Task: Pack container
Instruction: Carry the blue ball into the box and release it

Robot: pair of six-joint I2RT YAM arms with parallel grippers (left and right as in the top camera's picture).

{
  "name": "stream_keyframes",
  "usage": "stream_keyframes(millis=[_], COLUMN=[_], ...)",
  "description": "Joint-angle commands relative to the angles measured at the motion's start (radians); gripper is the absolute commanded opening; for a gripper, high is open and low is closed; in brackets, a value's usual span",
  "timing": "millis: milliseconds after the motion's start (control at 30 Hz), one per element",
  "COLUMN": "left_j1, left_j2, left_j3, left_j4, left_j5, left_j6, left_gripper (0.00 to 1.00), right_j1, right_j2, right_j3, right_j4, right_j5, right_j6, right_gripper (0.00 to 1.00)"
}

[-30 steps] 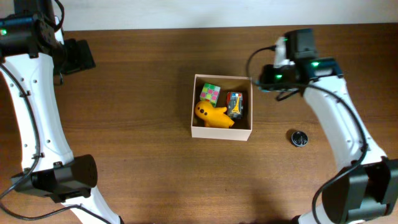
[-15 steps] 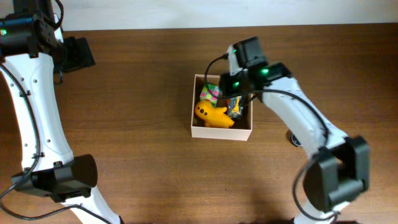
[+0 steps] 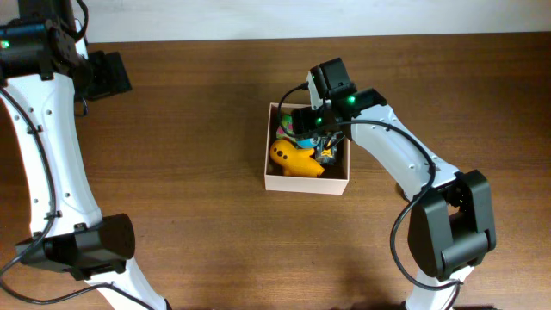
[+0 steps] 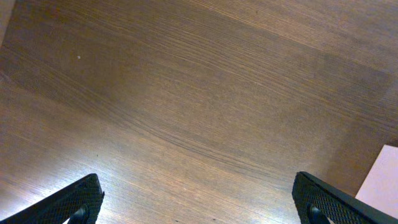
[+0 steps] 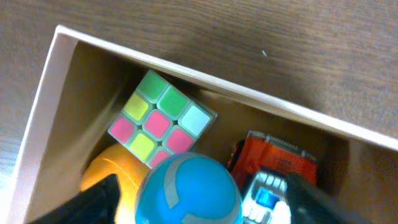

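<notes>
The container (image 3: 306, 182) is a white-walled cardboard box with a tan inside, at the table's middle. It holds a pastel puzzle cube (image 5: 161, 118), a yellow duck toy (image 3: 293, 159) and an orange toy vehicle (image 5: 273, 155). My right gripper (image 3: 314, 122) hovers over the box's far side. In the right wrist view its fingers (image 5: 99, 202) stand wide apart. A blue ball (image 5: 189, 190) sits between them, with gaps on both sides, above the toys. My left gripper (image 3: 108, 76) is open and empty at the far left, over bare wood (image 4: 202, 208).
The container's far wall (image 5: 205, 81) runs across the right wrist view. A white corner (image 4: 380, 182) shows at the lower right of the left wrist view. The right arm (image 3: 405, 164) stretches from the box toward the table's right front.
My right gripper has swung left from beside the box's right wall to over the box. The small black disc seen at the right earlier is now hidden under the arm. The left arm has not moved.
</notes>
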State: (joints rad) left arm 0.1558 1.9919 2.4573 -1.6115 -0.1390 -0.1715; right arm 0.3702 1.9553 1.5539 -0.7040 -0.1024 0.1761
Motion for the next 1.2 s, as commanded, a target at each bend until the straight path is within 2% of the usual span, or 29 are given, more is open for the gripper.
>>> stream_keyframes(millis=[0, 167, 500, 800, 1167], left_j1=[0.005, 0.005, 0.005, 0.005, 0.005], left_j2=[0.000, 0.000, 0.000, 0.000, 0.000], left_j3=[0.009, 0.009, 0.009, 0.009, 0.009], left_j4=[0.002, 0.002, 0.002, 0.002, 0.002], left_j5=[-0.008, -0.008, -0.008, -0.008, -0.008], left_j6=[0.009, 0.009, 0.009, 0.009, 0.009], left_gripper=[0.99, 0.99, 0.99, 0.99, 0.99], right_j1=[0.001, 0.003, 0.010, 0.045, -0.013], right_j2=[-0.062, -0.082, -0.082, 0.013, 0.135], right_j3=[0.059, 0.074, 0.072, 0.066, 0.066], right_j4=[-0.021, -0.073, -0.206, -0.136, -0.106], right_j5=[-0.011, -0.118, -0.138, -0.117, -0.047], right_j6=[-0.003, -0.003, -0.003, -0.019, -0.019], right_gripper=[0.70, 0.43, 0.32, 0.31, 0.27])
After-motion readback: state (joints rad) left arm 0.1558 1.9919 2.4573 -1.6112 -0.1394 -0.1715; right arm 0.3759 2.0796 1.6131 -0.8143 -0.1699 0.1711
